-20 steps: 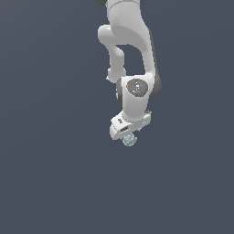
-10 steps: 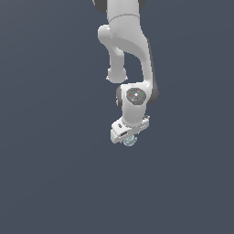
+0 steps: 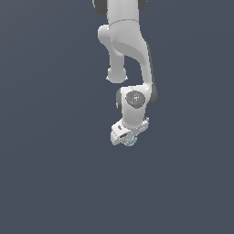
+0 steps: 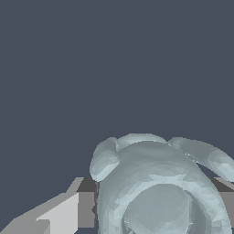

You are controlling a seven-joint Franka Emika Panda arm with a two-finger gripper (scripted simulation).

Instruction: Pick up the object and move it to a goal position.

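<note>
The object (image 3: 130,142) is a small pale blue-grey lumpy thing with swirled ridges. In the exterior view it sits just under the white gripper (image 3: 129,140), mostly hidden by the hand. In the wrist view the object (image 4: 157,187) fills the space between the two fingers (image 4: 84,208), which press on its sides. The gripper is shut on the object, which still rests where it lay. The white arm (image 3: 130,55) hangs down from the top of the exterior view.
A plain dark grey-blue background (image 3: 45,173) surrounds the arm in both views. No goal marker or other object shows.
The gripper has come down slightly in the exterior view and the wrist has turned a little. The object has only just come into the grip.
</note>
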